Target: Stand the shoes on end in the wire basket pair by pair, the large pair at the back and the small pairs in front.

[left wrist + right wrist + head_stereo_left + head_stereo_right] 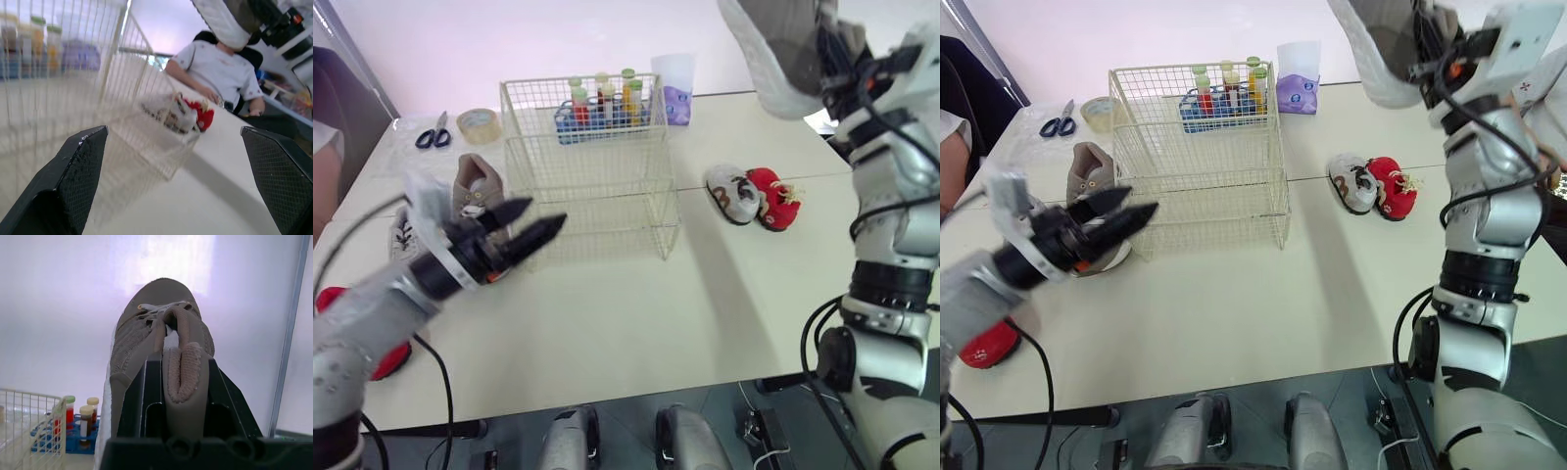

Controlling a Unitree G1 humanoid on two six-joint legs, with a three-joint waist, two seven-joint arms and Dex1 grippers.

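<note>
- Shoe material matters here: the large grey-brown shoe (161,333) looks soft and knitted above a stiffer pale sole, and probably light for its size. The padded heel collar will squash, so expect the shoe to pivot if you swing quickly.
- Your right gripper (179,369) is closed on that heel collar, pinching it from both sides, with the toe pointing away from the wrist.
- The right arm is raised with the forearm near upright. It carries the shoe high above the table, up and to the right of the wire basket (578,82) and well apart from it.
- The basket has no shoes in it yet, so by my reading this one goes to the back row, lowered on end.
- Your left gripper (543,217) is spread wide and holds nothing. It hovers low by the basket's front left corner, fingers aimed across the table.
- The second large shoe (475,191) lies on the table just beside the basket's left wall, near that open gripper. Take it by the heel collar too, because the knit sides would likely fold.
- Two unmatched small shoes sit to the right of the basket. They are likely very light, so a gentle pinch should do.
</note>
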